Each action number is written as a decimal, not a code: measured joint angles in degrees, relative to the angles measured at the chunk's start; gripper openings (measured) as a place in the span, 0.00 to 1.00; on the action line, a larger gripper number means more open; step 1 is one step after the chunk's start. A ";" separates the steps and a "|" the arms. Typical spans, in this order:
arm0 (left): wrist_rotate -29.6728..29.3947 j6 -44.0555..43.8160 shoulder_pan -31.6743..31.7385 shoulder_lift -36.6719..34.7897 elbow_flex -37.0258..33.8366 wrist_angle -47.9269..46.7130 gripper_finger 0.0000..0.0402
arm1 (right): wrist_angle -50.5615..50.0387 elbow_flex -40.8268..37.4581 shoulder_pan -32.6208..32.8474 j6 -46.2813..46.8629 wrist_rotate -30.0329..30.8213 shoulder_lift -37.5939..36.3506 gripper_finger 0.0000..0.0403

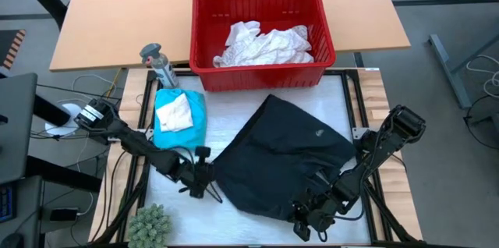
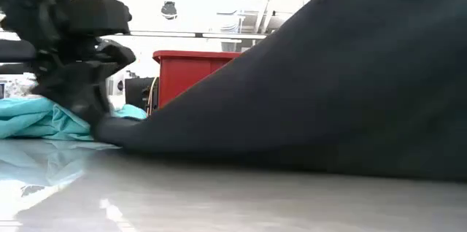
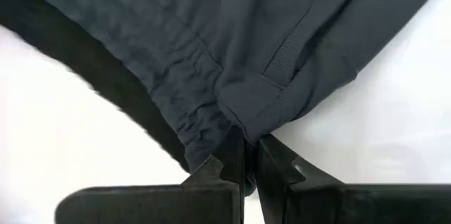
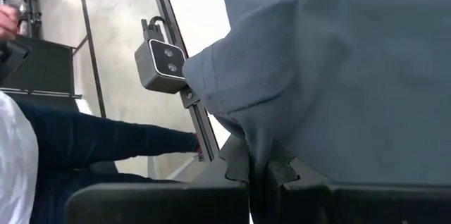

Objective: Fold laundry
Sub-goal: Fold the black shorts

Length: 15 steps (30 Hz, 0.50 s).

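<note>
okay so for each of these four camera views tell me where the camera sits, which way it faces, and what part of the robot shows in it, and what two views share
High view: overhead, facing down on the white table mat; both arms show.
Low view: table height, facing the red plastic basket; left gripper shows.
Left wrist view: on the left arm, facing its shut fingers pinching the black cloth garment.
Right wrist view: on the right arm, right gripper clamping the same garment.
Shared: all four show it.

Black shorts (image 1: 281, 154); teal garment (image 1: 181, 119); red basket (image 1: 204, 41).

black shorts (image 1: 281, 154) spread | left claw (image 1: 209, 176), right claw (image 1: 312, 215) at edges
</note>
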 joint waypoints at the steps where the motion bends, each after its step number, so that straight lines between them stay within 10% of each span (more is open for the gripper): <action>1: 1.26 -3.54 -1.04 0.00 0.00 -0.16 0.00 | 0.01 -0.02 -0.26 -0.28 -0.65 0.00 0.06; 15: 7.93 -52.47 -18.56 0.00 0.04 12.45 0.00 | 6.48 0.00 1.11 3.72 -3.62 0.00 0.06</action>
